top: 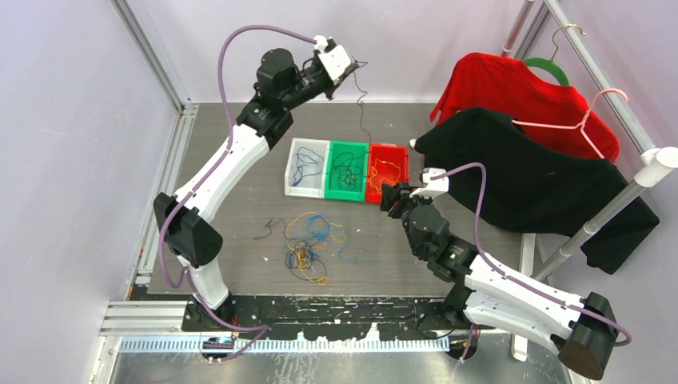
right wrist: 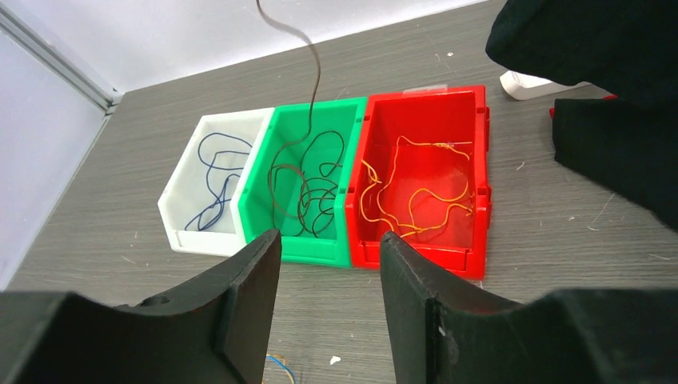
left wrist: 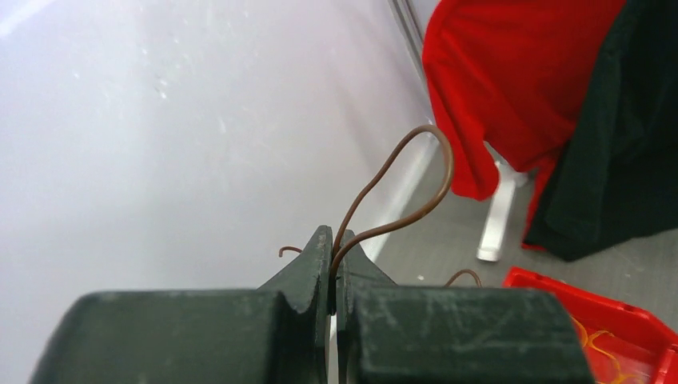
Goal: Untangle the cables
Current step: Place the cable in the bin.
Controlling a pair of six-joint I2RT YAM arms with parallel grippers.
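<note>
While the left gripper hangs high over the far side of the table, at about 12 o'clock from the table's middle, its jaws are pressed together on a thin brown cable. In the left wrist view the cable comes up from between the fingertips, loops toward 1 o'clock and curls back into the pinch. In the top view it drops from the gripper toward 6 o'clock, and its lower end lies among the dark cables in the green bin. That bin stands between a white bin at its 9 o'clock and a red bin at its 3 o'clock, all three touching in a row. The right gripper sits low, at about 5 o'clock from the red bin, jaws spread with nothing between them, and the brown cable stays well apart from it. A loose tangle of cables, blue and orange-yellow, lies on the table at 6 o'clock from the bins. A red shirt and a black shirt hang at 2 o'clock.
</note>
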